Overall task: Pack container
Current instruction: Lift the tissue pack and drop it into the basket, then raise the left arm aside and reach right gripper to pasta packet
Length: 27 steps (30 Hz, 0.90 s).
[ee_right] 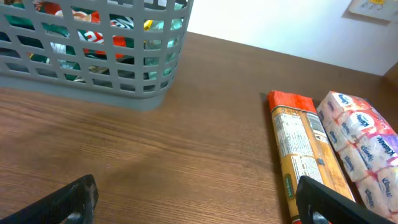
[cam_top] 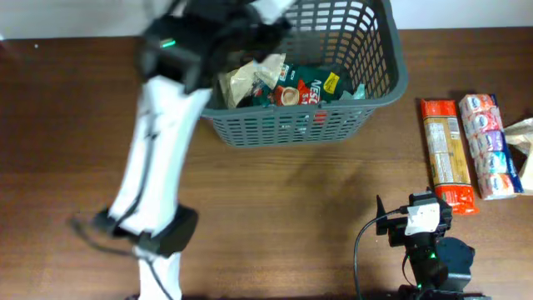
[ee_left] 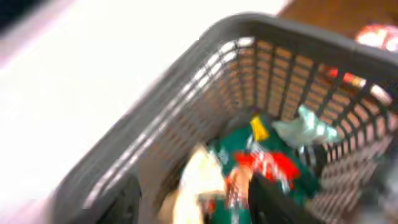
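Watching this from above the counter, I see the left gripper [ee_left: 199,202] hanging over the container [cam_top: 291,129], which sits at the far edge, roughly mid-counter. Its fingers are half open with nothing pinched between them. A cream packet [cam_top: 240,83] lies right below, next to a green coffee packet [cam_top: 310,88]. The wrist view is blurry, so I can't say if a finger touches either one. My read is that this is the drop-off bit, so the smart move is lifting straight up clear of the slotted wall before swinging anywhere, or a finger could snag the rim and drag the basket. The right gripper [ee_right: 196,193] sits at the near edge toward the right corner, spread and also empty. An orange pasta pack [cam_top: 445,154] and a tissue pack [cam_top: 487,146] lie by the right edge, well apart from the basket, so they're probably next.
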Tool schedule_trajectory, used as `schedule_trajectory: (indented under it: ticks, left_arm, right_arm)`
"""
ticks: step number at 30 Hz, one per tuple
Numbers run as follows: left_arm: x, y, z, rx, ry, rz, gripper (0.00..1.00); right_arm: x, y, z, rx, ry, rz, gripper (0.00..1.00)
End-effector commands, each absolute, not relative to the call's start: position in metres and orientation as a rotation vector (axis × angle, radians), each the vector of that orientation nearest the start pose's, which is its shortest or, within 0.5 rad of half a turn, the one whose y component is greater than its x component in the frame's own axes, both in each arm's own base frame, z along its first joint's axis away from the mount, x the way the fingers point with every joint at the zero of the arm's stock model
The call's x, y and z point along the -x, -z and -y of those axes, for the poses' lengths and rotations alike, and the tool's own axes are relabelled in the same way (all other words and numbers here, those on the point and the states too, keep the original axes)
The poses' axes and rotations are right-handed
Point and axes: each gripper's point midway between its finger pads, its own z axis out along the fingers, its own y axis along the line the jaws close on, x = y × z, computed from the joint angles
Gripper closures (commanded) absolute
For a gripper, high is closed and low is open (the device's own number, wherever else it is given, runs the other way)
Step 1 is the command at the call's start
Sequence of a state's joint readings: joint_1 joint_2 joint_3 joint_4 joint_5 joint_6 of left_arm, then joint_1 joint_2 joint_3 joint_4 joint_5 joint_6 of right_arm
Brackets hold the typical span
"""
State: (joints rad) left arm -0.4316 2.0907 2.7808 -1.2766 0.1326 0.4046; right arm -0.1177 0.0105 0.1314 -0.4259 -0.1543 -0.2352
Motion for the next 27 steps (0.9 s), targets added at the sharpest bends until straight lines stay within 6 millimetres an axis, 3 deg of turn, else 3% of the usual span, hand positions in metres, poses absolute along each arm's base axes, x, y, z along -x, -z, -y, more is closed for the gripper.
schedule_trajectory:
  ticks: [1,5,7,9,12,16,22,24,27]
  left_arm:
    - [-0.412,-0.443,0.165,-0.689,0.082,-2.049,0.50]
    - [-0.375,-0.449,0.104,-0.555,0.037,-2.154,0.48]
    - [-0.359,-0.452,0.071,-0.477,-0.004,-2.196,0.36]
    - [-0.350,-0.452,0.048,-0.414,-0.035,-2.221,0.01]
    - [-0.344,-0.459,0.025,-0.339,-0.069,-2.216,0.01]
    - [-0.341,-0.462,0.015,-0.308,-0.088,-2.210,0.01]
    - [-0.341,-0.462,0.015,-0.309,-0.087,-2.211,0.01]
    - [-0.341,-0.462,0.015,-0.309,-0.087,-2.211,0.01]
    - [-0.341,-0.462,0.015,-0.308,-0.087,-2.211,0.01]
  right_arm:
    - [-0.226,-0.129,0.000,0.208,0.096,-1.866,0.01]
    - [-0.226,-0.130,0.000,0.208,0.096,-1.865,0.01]
    - [-0.226,-0.129,0.000,0.208,0.096,-1.866,0.01]
    - [-0.226,-0.130,0.000,0.208,0.096,-1.865,0.01]
    - [-0.226,-0.130,0.000,0.208,0.096,-1.865,0.01]
    - [-0.222,-0.142,-0.012,0.253,0.033,-1.848,0.01]
    - [-0.187,-0.206,-0.017,0.258,0.014,-1.895,0.01]
    - [-0.175,-0.231,-0.011,0.228,0.041,-1.977,0.01]
    - [-0.173,-0.260,-0.007,0.212,0.036,-2.123,0.01]
